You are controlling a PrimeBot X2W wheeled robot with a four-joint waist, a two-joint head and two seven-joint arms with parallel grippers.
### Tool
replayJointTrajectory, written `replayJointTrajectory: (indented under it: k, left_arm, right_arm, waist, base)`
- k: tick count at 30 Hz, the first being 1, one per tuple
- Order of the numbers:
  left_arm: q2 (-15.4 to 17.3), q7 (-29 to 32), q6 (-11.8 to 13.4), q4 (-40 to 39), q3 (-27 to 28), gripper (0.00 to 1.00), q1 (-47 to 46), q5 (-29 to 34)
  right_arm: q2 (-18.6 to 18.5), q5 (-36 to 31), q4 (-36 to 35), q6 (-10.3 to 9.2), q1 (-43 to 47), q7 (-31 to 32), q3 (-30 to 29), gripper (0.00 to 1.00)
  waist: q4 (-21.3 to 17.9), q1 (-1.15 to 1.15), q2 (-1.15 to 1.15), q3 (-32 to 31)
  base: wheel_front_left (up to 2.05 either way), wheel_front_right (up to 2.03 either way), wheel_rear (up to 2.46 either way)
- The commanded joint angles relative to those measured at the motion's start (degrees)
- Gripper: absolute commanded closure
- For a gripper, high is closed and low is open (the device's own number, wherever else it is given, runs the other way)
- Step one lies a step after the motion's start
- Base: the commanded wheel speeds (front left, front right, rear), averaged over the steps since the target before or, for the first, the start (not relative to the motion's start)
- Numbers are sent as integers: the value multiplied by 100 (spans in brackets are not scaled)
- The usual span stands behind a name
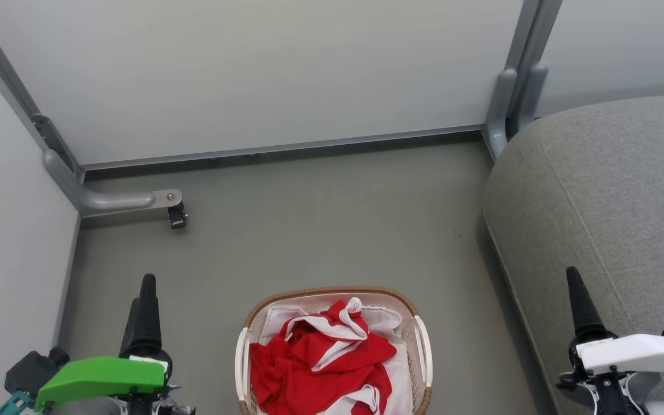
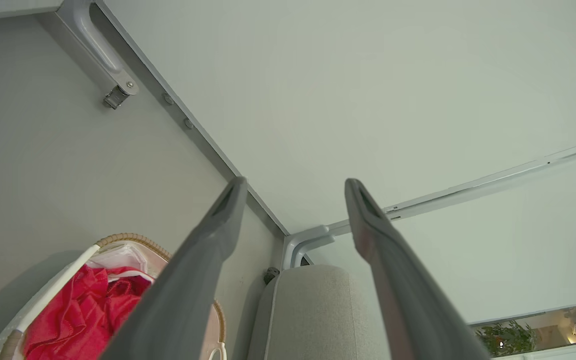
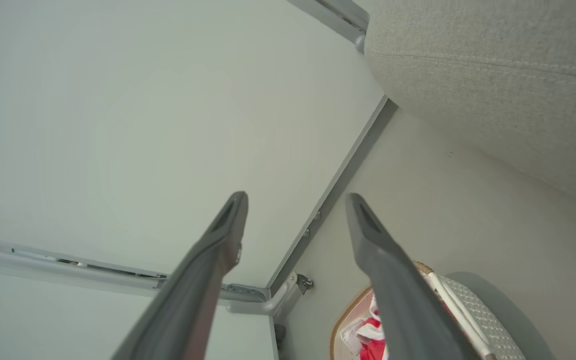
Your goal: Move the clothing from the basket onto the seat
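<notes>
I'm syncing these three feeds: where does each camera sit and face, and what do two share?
Head view: on the head, facing forward and down at the basket, clothing and seat; left gripper and right gripper at bottom corners.
Left wrist view: on the left wrist, facing the wall between its own spread fingers.
Right wrist view: on the right wrist, facing the wall past its spread fingers.
Both wrist views share basket, clothing, seat.

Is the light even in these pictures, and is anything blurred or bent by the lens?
Head view: even, soft light, no glare, all sharp; the seat darkens the floor along its edge. Left wrist view: the wide lens slightly curves the wall rail; the near fingers look soft. Right wrist view: a soft shadow lies beside the basket.
</notes>
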Motion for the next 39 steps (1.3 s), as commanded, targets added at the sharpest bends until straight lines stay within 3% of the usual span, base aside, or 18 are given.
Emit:
replayJointTrajectory:
  k: [1, 26, 39]
  left_arm:
    - [31, -56, 47, -142, -40, 0, 22, 217]
    - [46, -487, 602, -245, -652, 0, 172, 2566]
    - [52, -676, 758, -200, -902, 0, 225, 3325]
  right_arm:
    - [-40, -296, -162, 1, -9, -63, 29, 0]
    - [-59, -2532, -354, 1, 155, -496, 327, 0]
    - [-68, -3406, -285, 1, 202, -687, 386, 0]
  waist:
    - [1, 0, 0, 3]
    - [6, 0, 0, 18]
    - [29, 0, 0, 25]
  base:
    - [0, 0, 0]
    - [0, 0, 0]
    - [0, 0, 0]
